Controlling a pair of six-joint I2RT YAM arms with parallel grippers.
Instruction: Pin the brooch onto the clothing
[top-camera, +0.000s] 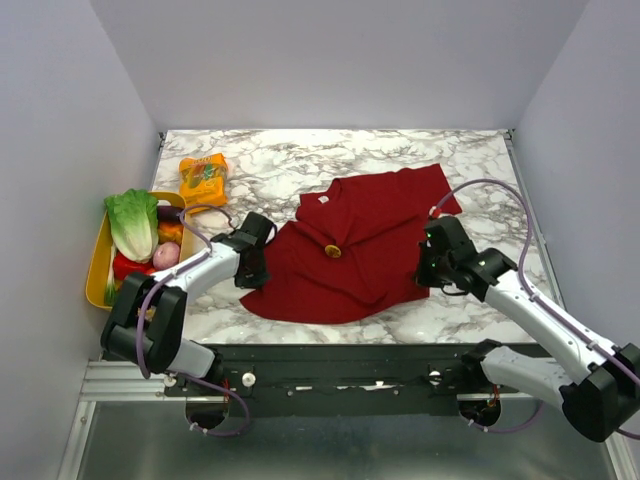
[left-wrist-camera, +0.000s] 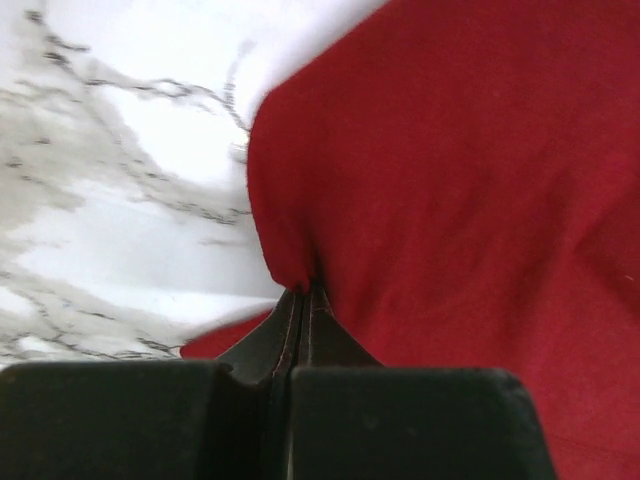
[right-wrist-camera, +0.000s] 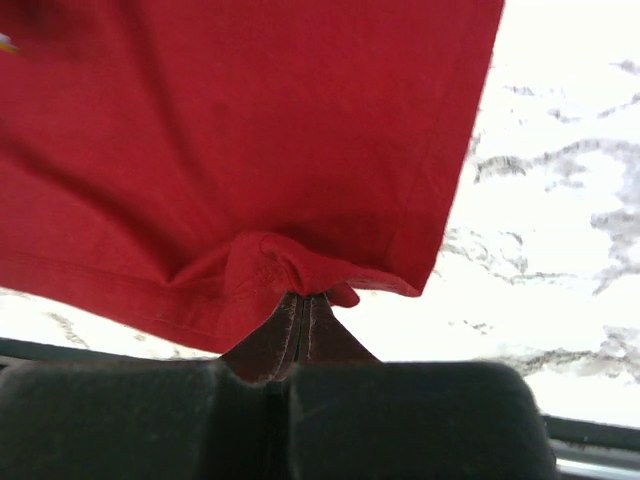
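Marble table (top-camera: 300, 170), shirt (top-camera: 370, 230) pinched at both edges
Left gripper (left-wrist-camera: 303, 300) and right gripper (right-wrist-camera: 305, 305) clamp fabric; tugging apart could flick brooch (top-camera: 333, 250) off (maybe unpinned).

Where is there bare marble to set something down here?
Bare: the far strip behind the T-shirt, right of the snack packet; the near strip below its hem. Crowded: the left edge, with the yellow tray and left gripper.
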